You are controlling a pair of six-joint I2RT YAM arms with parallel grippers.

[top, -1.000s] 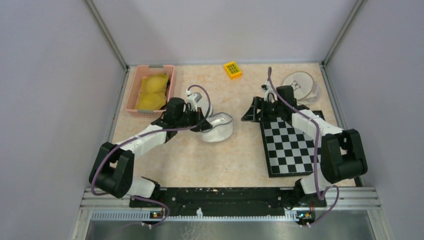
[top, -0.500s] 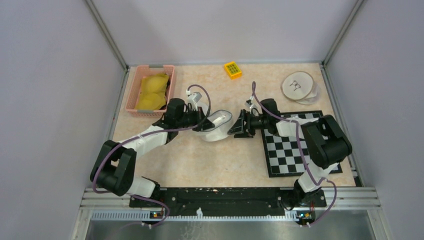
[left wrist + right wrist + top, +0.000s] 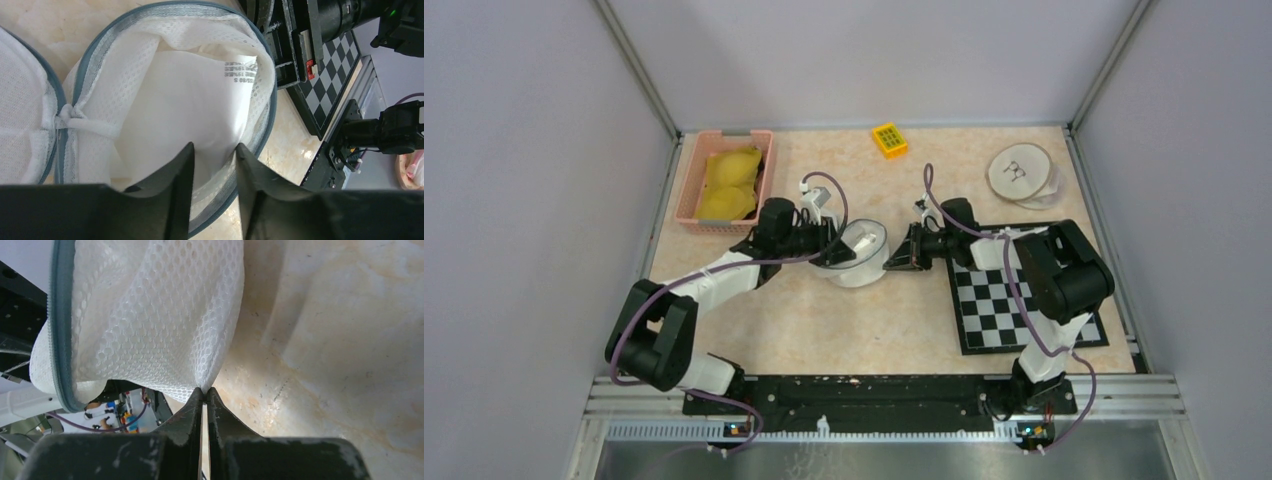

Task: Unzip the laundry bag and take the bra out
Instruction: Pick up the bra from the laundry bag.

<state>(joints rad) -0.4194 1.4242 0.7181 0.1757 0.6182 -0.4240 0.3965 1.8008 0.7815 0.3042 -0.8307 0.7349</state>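
The white mesh laundry bag (image 3: 861, 255) sits unzipped mid-table, its grey zipper rim (image 3: 272, 100) gaping and the white bra with a printed label (image 3: 240, 70) exposed. My left gripper (image 3: 836, 250) (image 3: 215, 146) is at the bag's left side, its jaws apart, with the near rim passing loosely between them. From the right, my right gripper (image 3: 892, 258) (image 3: 205, 389) is shut on a pinch of the bag's mesh wall (image 3: 150, 315). A yellow bra (image 3: 729, 185) lies in the pink basket (image 3: 724, 133) at the back left.
A black-and-white checkerboard mat (image 3: 1014, 290) lies under the right arm. A small yellow block (image 3: 889, 140) sits at the back centre, and round wooden discs (image 3: 1022, 172) at the back right. Metal frame posts edge the table.
The right arm swung left off the checkerboard to the bag and shut on its mesh. The left gripper's jaws parted from shut. The bag's mouth now stands rounder.
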